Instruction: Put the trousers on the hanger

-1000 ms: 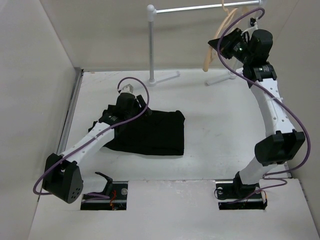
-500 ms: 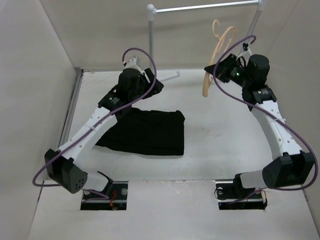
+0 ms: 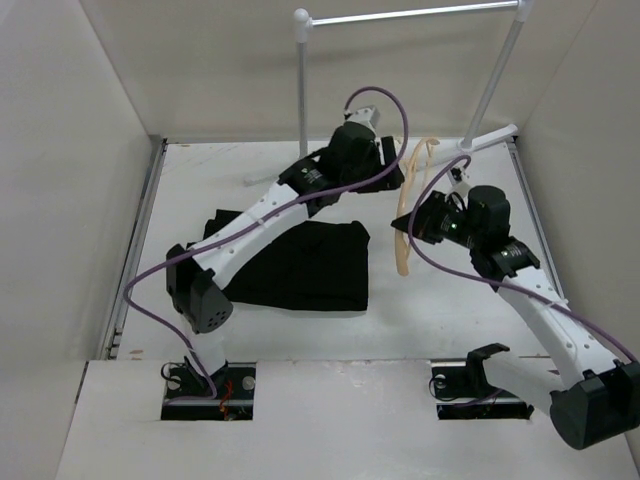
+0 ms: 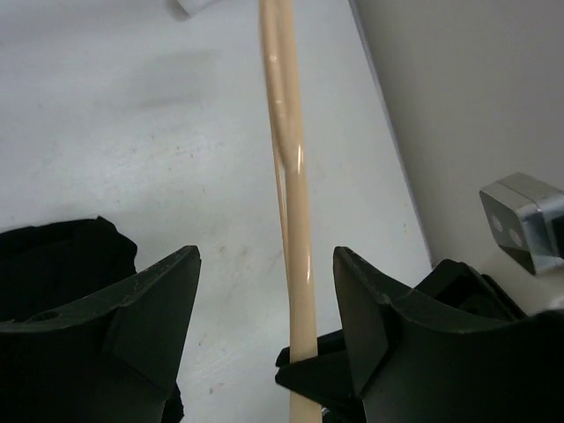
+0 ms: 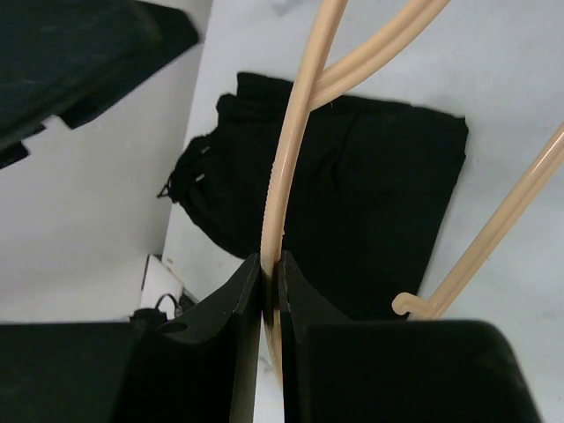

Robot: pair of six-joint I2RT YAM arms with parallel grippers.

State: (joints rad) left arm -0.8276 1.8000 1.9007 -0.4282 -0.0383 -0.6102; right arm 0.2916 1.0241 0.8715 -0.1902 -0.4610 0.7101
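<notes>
Trousers (image 3: 300, 265): black, folded, flat on table (image 3: 450, 310). Hanger (image 3: 404, 250): tan plastic, aloft just right of them; right gripper (image 5: 270, 273) clamped on its arm, presenting it. Left gripper (image 4: 264, 256): wide apart, straddling one rod, probably to steady it.

links (image 3: 250, 223) white | joints (image 3: 490, 212) black | cables (image 3: 380, 89) purple | fingers (image 4: 145, 308) black

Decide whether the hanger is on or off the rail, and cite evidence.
Off. The hanger is pinched in the right tool, away from the rail, near the trousers.
</notes>
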